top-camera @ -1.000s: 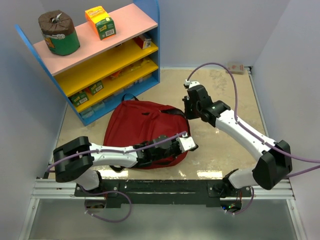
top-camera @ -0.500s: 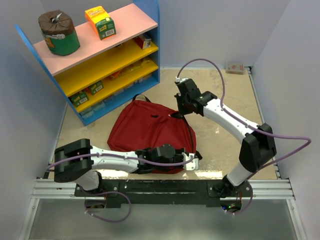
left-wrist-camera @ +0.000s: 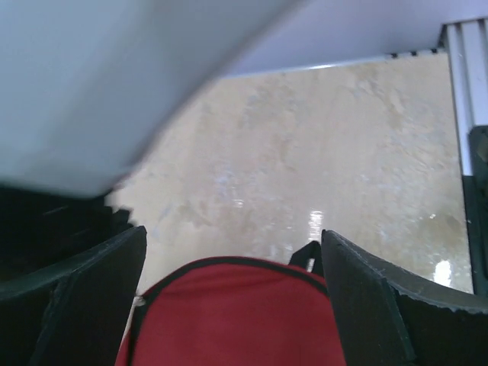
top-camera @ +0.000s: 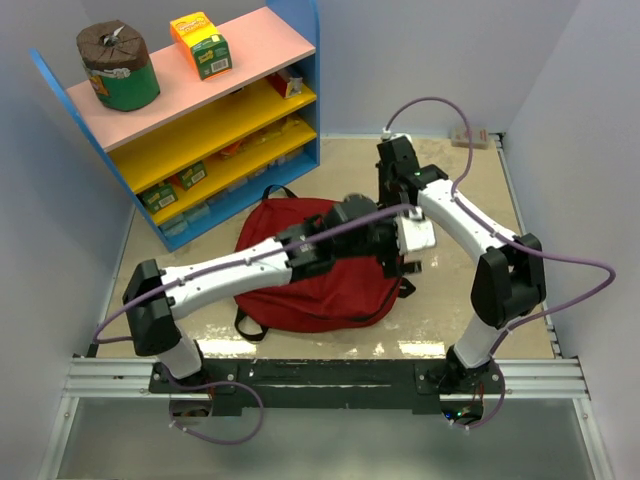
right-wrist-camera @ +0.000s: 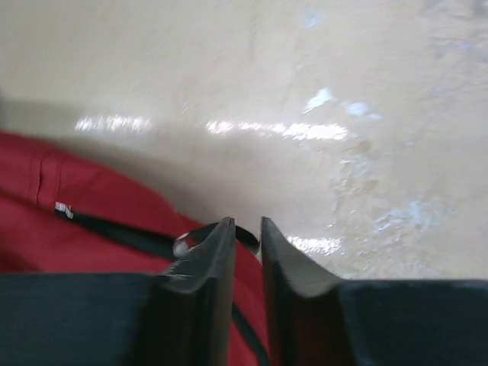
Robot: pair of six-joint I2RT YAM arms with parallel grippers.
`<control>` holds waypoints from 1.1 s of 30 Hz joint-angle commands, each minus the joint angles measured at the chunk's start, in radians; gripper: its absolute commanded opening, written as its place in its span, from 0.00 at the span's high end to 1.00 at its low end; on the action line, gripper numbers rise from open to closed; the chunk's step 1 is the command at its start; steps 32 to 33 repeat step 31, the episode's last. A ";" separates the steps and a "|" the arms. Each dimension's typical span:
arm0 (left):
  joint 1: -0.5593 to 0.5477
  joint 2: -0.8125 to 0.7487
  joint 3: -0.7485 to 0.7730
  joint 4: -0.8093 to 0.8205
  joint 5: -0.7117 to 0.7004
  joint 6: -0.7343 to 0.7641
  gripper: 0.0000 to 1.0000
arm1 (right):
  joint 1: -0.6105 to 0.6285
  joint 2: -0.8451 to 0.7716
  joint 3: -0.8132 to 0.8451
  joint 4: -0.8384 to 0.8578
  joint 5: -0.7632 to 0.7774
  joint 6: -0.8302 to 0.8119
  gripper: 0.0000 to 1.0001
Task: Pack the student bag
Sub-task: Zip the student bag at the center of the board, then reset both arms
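The student bag [top-camera: 300, 285], dark red with black straps, lies flat in the middle of the table. My left arm reaches across it from the lower left. The left gripper [top-camera: 408, 260] is at the bag's right edge, wide open. In the left wrist view the bag's rounded, black-piped edge [left-wrist-camera: 236, 320] sits between the spread fingers [left-wrist-camera: 84, 305], with nothing gripped. My right gripper [right-wrist-camera: 248, 225] hovers at the bag's far right side. Its jaws are a narrow slit apart, and a black strap loop [right-wrist-camera: 248, 236] crosses just behind the tips. In the top view the left arm hides the right fingertips.
A blue shelf unit [top-camera: 200, 130] with pink and yellow boards stands at the back left. It carries a green tin [top-camera: 118, 65] and an orange-green carton [top-camera: 200, 43]. A small box [top-camera: 472, 135] lies in the far right corner. Walls close in both sides.
My left arm swung from the bag's near edge up over it to its right side and opened wide. The right gripper moved farther out and parted slightly. The bag shifted a little to the right.
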 commanded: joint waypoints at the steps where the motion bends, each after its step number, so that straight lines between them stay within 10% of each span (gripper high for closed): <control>1: 0.065 -0.062 0.150 -0.263 0.111 -0.022 0.00 | -0.054 0.013 0.100 0.038 0.141 -0.001 0.61; 8: 0.352 -0.095 0.243 -0.448 0.283 -0.123 0.00 | -0.054 -0.058 0.040 0.080 0.000 0.060 0.18; 19: 0.715 -0.234 -0.011 -0.476 0.257 -0.097 0.00 | -0.052 -0.302 -0.240 0.214 -0.135 0.086 0.06; 33: 0.885 -0.342 -0.338 -0.395 0.226 -0.071 0.00 | -0.052 -0.528 -0.429 0.342 -0.143 0.082 0.01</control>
